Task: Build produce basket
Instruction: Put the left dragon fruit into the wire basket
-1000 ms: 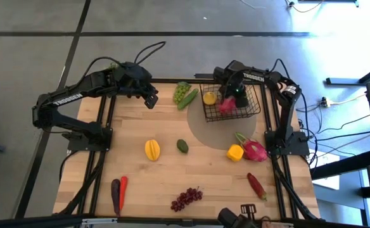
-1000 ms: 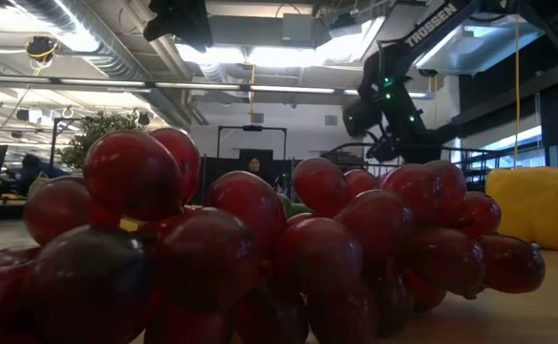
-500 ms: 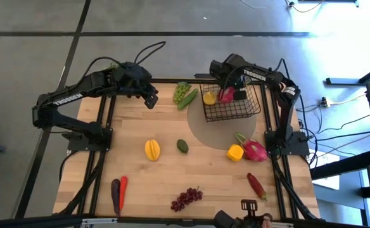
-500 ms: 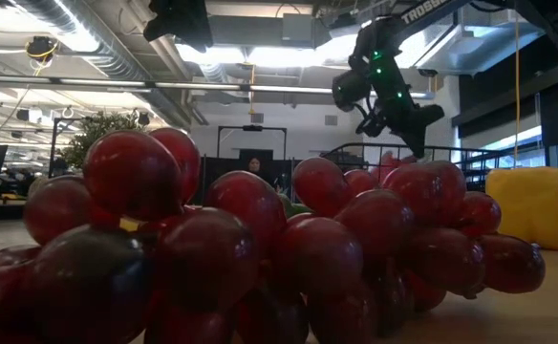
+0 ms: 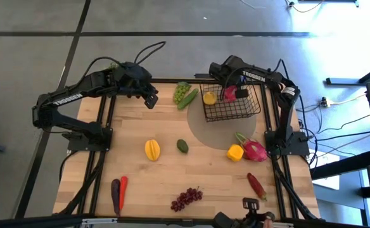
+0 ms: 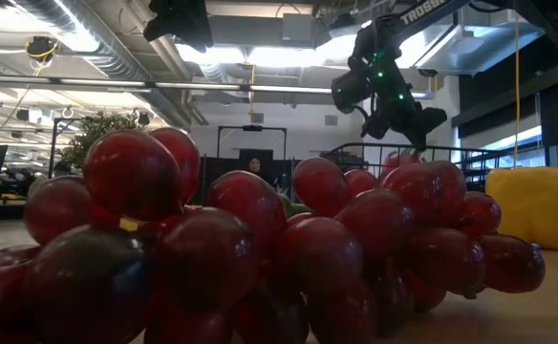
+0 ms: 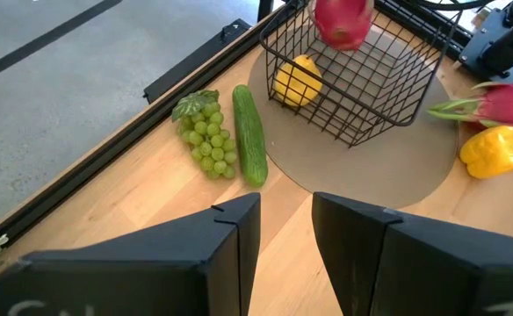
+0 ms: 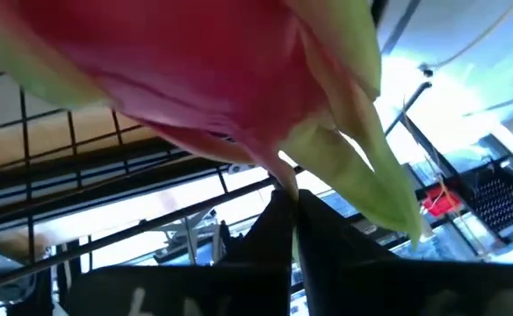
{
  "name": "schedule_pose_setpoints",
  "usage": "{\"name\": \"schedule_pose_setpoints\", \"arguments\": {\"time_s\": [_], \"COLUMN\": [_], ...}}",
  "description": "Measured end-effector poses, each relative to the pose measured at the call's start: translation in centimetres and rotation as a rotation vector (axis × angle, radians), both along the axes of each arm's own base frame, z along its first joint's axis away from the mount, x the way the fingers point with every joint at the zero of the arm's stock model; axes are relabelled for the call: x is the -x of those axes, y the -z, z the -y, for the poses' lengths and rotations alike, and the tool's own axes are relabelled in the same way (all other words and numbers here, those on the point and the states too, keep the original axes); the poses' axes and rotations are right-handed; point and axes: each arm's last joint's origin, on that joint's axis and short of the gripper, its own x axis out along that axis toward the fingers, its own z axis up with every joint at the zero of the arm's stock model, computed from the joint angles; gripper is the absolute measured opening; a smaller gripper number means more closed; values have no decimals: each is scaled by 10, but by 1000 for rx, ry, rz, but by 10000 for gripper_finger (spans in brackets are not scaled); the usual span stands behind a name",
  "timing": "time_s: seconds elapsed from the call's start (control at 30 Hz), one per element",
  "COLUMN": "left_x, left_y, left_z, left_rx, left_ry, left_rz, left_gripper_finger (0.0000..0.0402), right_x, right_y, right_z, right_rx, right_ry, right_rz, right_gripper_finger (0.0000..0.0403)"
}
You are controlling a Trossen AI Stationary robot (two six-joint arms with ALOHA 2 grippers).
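My right gripper (image 5: 231,92) hangs raised at the far side of the tabletop, jaws nipped on a leaf of a dragon fruit. My left gripper (image 5: 152,99) waits far left, jaws slightly parted, holding nothing.

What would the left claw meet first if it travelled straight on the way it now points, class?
Judging by its wrist view, the left claw, open, points across bare table toward the cucumber beside the green grapes. The cucumber looks first in line, with the basket beyond; depth is uncertain.
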Motion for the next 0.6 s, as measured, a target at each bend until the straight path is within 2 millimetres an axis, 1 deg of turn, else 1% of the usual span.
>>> {"name": "schedule_pose_setpoints", "arguments": {"time_s": [0.13, 0.3, 0.47, 0.6], "left_x": [0, 0, 0, 0], "left_y": [0, 0, 0, 0], "left_z": [0, 0, 0, 0], "left_rx": [0, 0, -1, 0], "left_ry": [0, 0, 0, 0], "left_rz": [0, 0, 0, 0], "left_gripper_finger": [95, 95, 95, 95], "right_x": [0, 2, 0, -1], "right_y": [-1, -1, -2, -1], "right_z": [0, -2, -4, -6], "right_rx": [73, 112, 143, 164], "right_ry": [59, 122, 113, 199], "right_rz": [19, 30, 26, 90], "right_gripper_finger": [0, 0, 0, 0]}}
